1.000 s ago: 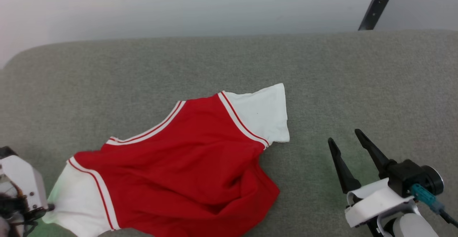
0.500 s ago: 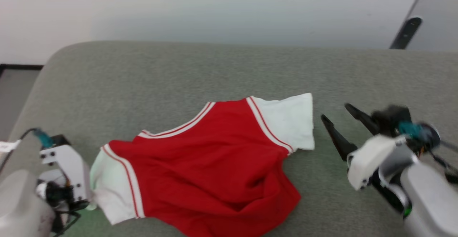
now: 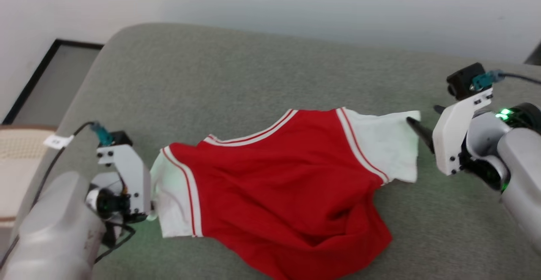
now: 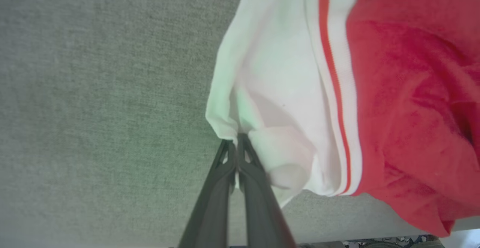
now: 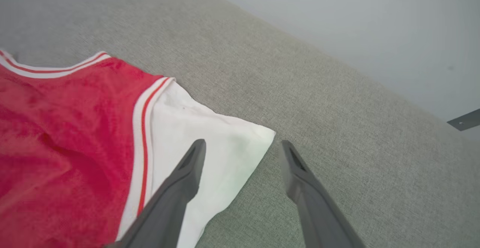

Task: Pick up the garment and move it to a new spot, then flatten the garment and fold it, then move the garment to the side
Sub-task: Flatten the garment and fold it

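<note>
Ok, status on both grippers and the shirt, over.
Left gripper shut on the garment at one white sleeve. Right gripper open, poised at the other sleeve corner. Garment rumpled on grey cushion. No obstruction seen.

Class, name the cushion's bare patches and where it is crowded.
Free: the broad cushion strip between garment and wall; the near patch to its right. Crowded: both sleeve ends, left gripper shut on one, right gripper open at the other.

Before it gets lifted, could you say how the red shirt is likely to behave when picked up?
Probably floppy: the garment lies rumpled in soft folds. Likely light: its sleeve bunches where the left gripper pinches it. It should sag between grip points.
</note>
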`<state>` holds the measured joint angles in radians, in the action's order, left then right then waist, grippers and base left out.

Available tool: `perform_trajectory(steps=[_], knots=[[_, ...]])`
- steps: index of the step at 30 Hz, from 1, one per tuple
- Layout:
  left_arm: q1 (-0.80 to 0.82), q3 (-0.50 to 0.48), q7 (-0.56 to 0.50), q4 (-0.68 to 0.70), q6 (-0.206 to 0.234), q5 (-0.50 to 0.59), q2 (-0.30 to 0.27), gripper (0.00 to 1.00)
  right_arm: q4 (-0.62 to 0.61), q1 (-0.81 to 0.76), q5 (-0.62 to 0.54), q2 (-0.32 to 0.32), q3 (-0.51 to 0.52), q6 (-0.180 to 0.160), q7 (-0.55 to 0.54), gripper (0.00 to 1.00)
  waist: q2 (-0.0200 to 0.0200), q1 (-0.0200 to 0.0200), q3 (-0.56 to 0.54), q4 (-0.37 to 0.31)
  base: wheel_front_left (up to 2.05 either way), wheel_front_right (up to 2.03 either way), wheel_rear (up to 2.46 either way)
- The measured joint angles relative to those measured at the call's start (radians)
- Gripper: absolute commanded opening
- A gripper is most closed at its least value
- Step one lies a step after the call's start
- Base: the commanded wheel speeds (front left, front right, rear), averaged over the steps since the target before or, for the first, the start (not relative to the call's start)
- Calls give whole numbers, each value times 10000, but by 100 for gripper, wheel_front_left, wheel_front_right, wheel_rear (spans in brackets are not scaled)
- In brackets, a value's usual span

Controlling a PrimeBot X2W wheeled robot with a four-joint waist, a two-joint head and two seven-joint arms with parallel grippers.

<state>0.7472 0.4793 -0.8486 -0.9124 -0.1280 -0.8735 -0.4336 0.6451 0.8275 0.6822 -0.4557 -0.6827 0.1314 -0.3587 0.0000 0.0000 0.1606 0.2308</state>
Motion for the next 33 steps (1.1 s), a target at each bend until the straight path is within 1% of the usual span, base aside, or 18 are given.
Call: perform_trajectory(steps=[5,12,18,22,23,24,26,30,33], knots=[[248,349,56,282,0,-146,171,0,1150,666,575,19,-284,0,-589,100,0,0,338,363,0,0,0],[589,713,148,573,0,-430,412,0,2658,1436,1177,299,-430,0,-1733,100,0,0,904,808,0,0,0],[862,961,240,594,-4,-625,558,0,3476,2212,1335,508,-583,0,-2347,100,0,0,1294,1170,0,0,0],[991,1097,307,550,-13,-755,667,0,4242,2708,1336,692,-566,0,-2688,100,0,0,1451,1392,0,0,0],[1014,1133,318,529,-29,-779,677,0,4485,2811,1336,738,-546,0,-2819,94,0,0,1479,1434,0,0,0],[1047,1175,322,500,-29,-780,686,0,4627,2913,1336,805,-562,0,-3001,67,0,0,1499,1474,0,0,0],[1087,1237,357,430,-29,-834,717,0,4938,3089,1331,890,-581,-2,-3177,0,0,0,1512,1529,0,0,0],[1087,1310,407,276,-29,-957,696,0,5275,3179,1377,1216,-556,-10,-3310,0,0,0,1436,1495,0,0,0],[1087,1386,573,190,-36,-955,604,0,5471,3209,1457,1369,-451,-8,-3012,0,0,0,1358,1397,0,0,0]])
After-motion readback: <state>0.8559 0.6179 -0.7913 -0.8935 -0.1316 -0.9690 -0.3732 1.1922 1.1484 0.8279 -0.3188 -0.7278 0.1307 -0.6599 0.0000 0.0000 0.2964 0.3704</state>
